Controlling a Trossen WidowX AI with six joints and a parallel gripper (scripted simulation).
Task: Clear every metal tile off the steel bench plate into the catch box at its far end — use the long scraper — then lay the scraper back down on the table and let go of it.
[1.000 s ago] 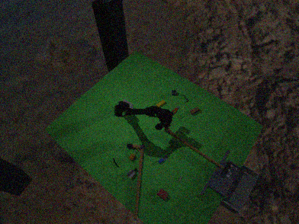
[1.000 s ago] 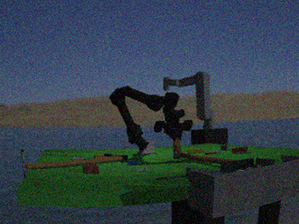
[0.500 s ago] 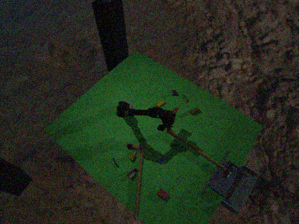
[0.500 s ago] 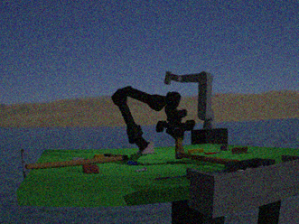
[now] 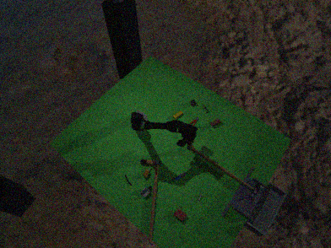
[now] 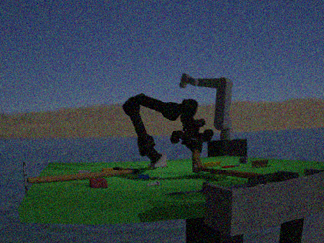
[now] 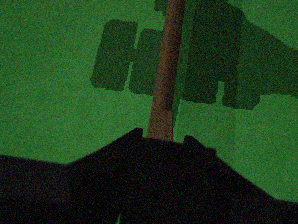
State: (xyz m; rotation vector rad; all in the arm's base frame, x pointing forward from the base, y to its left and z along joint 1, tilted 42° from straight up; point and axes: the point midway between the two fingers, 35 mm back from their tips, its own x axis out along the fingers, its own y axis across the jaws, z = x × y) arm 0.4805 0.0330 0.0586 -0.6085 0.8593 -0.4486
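Note:
My gripper [image 5: 188, 146] [image 6: 195, 150] [image 7: 162, 138] is shut on the upright grip of the long scraper, just above the green table. The scraper's wooden shaft [image 5: 221, 168] [image 6: 230, 173] [image 7: 170, 60] runs low from the grip toward the steel bench plate [image 5: 241, 203]. Its far end reaches over the plate, close to the catch box [image 5: 268, 211] [image 6: 278, 200]. The scraper's blade is too dark to make out clearly. The wrist view shows only the grip end and shaft between the fingertips. Metal tiles cannot be told apart on the dark plate, and the box's inside is unclear.
A second long wooden stick [image 5: 154, 202] [image 6: 79, 177] lies at the near left. Red blocks [image 5: 180, 215] [image 6: 98, 183], a yellow block [image 5: 178, 115], a blue piece [image 5: 180, 176] [image 6: 143, 177] and other small things lie about. A grey arm [image 6: 223, 103] stands behind.

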